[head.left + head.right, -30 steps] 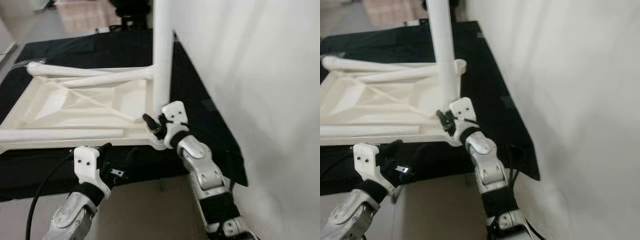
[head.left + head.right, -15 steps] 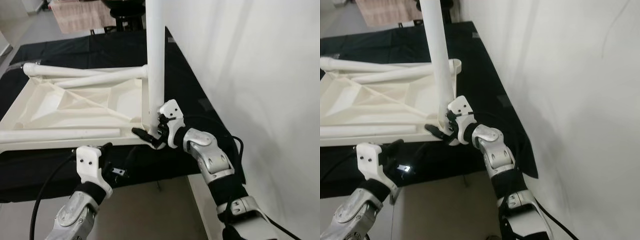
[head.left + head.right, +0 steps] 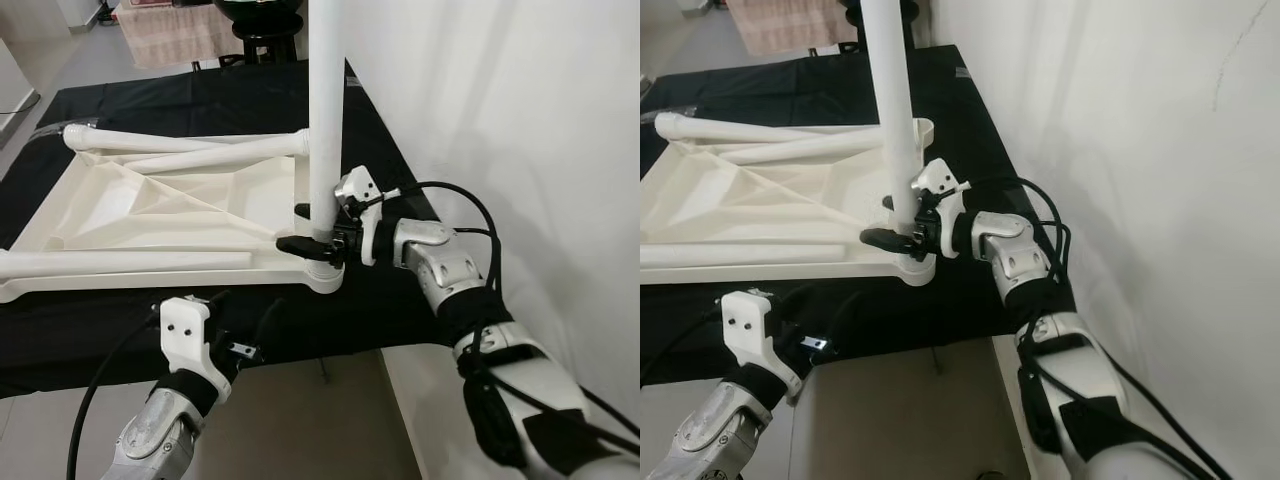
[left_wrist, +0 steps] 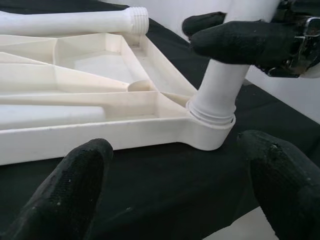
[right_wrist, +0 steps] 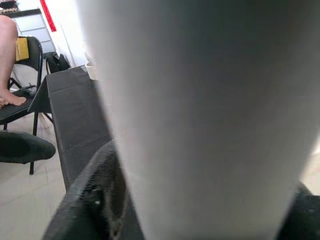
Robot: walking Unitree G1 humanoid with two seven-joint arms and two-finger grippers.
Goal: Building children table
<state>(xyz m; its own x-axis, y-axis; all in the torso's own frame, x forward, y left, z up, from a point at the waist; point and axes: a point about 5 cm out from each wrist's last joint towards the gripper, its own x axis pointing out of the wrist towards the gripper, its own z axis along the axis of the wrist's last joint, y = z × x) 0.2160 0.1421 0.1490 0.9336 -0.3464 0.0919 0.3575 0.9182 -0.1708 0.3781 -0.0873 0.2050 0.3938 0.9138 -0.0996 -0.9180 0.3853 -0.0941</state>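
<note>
The children's table point(image 3: 170, 215) is white plastic and lies upside down on a black cloth point(image 3: 120, 110) that covers the low surface under it. Its underside faces up: a shallow tray shape with a raised rim and diagonal stiffening ribs crossing between the corners. At the corner nearest the robot's right side a round socket point(image 4: 210, 131) holds one white leg point(image 3: 325, 110) standing upright; the left wrist view shows the leg's base seated in the socket collar, with a threaded ring just visible at the joint.

Three more loose legs lie flat on the upturned top. Two point(image 3: 190, 150) rest along the far edge, angled toward each other, one showing a threaded end in the left wrist view. The third point(image 3: 120, 262) lies along the near edge, inside the rim.

The right claw point(image 3: 318, 240) is closed around the upright leg low down, just above the socket, one black finger point(image 3: 305, 246) reaching across the near side of the leg. In the right wrist view the leg sits pale and blurred between the fingers.

The left claw point(image 4: 180, 180) is held above the cloth, just in front of the table's near edge, fingers spread wide apart and holding nothing, pointed toward the socket corner.

A white wall point(image 3: 520, 120) stands close on the right.
</note>
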